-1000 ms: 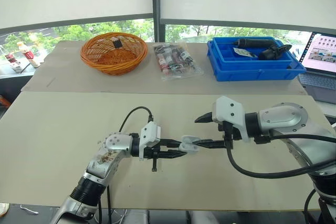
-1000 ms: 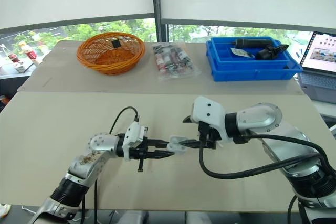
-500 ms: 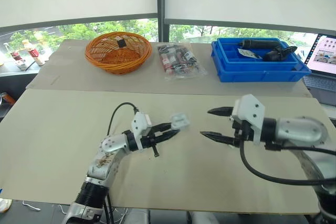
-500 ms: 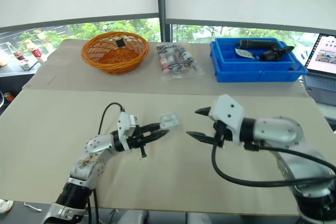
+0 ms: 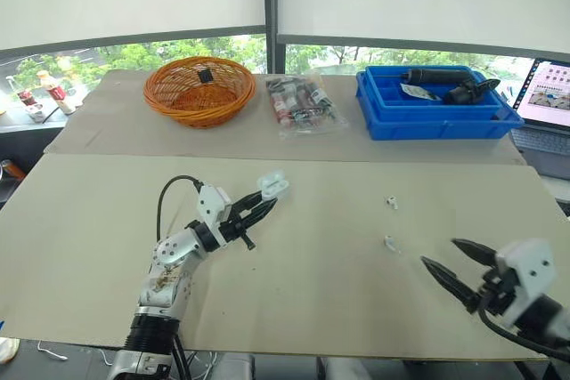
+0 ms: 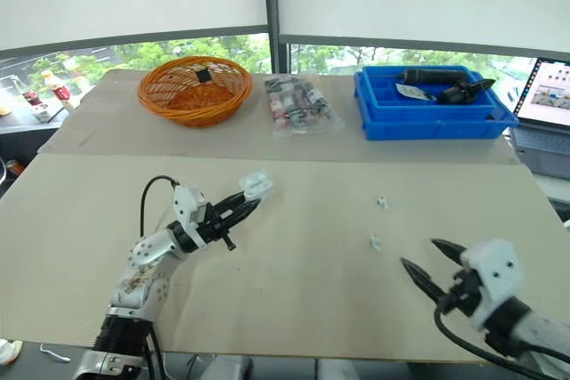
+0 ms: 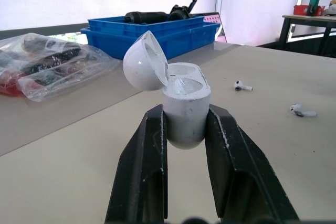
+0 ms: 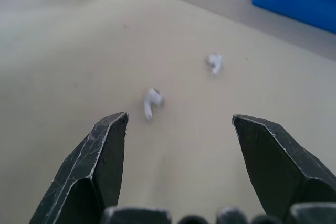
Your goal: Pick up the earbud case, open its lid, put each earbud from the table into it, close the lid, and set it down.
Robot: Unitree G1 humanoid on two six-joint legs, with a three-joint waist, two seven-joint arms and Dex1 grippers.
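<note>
My left gripper (image 5: 264, 201) is shut on the white earbud case (image 7: 184, 109), held above the left half of the table with its lid (image 7: 143, 68) swung open and both wells empty. Two white earbuds lie on the table right of centre: the near earbud (image 5: 389, 242) and the far earbud (image 5: 391, 203). In the right wrist view they are the near earbud (image 8: 152, 100) and the far earbud (image 8: 214, 62). My right gripper (image 5: 451, 262) is open, low at the near right, a little short of the near earbud, with nothing between its fingers.
Along the back stand an orange wicker basket (image 5: 199, 89), a clear bag of packets (image 5: 298, 102) and a blue tray (image 5: 431, 103) holding dark tools. A laptop (image 5: 548, 104) sits at the far right edge.
The right gripper moved away from the case's lid, drew back toward the near right edge and stayed open. The left gripper carried the opened case left and up. The two earbuds came into sight.
</note>
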